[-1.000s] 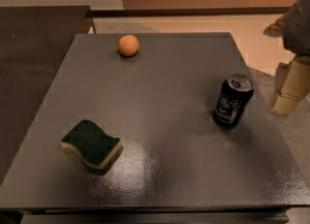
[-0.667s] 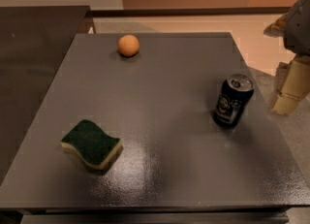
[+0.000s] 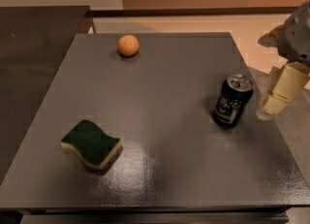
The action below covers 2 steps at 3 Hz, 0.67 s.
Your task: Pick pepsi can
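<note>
The pepsi can (image 3: pixel 232 100) is dark navy with a silver top and a pale round logo. It stands upright on the right part of the grey table (image 3: pixel 160 169). My gripper (image 3: pixel 281 92) hangs at the right edge of the view, just right of the can and apart from it. Its pale fingers (image 3: pixel 285 86) point down over the table's right edge and hold nothing.
An orange (image 3: pixel 128 45) lies at the back of the table, left of centre. A green and yellow sponge (image 3: pixel 91 144) lies at the front left. A darker counter (image 3: pixel 29 63) adjoins the table on the left.
</note>
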Each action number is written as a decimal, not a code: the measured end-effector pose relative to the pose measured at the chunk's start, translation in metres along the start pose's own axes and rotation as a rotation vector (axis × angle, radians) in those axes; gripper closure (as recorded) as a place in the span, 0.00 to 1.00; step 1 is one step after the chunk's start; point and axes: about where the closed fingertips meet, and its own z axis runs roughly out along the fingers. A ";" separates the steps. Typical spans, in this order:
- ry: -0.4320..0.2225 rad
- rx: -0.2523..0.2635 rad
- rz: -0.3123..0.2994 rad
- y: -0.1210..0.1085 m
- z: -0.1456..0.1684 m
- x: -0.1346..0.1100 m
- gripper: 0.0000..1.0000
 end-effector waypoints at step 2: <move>-0.125 -0.114 0.009 -0.010 0.042 0.000 0.00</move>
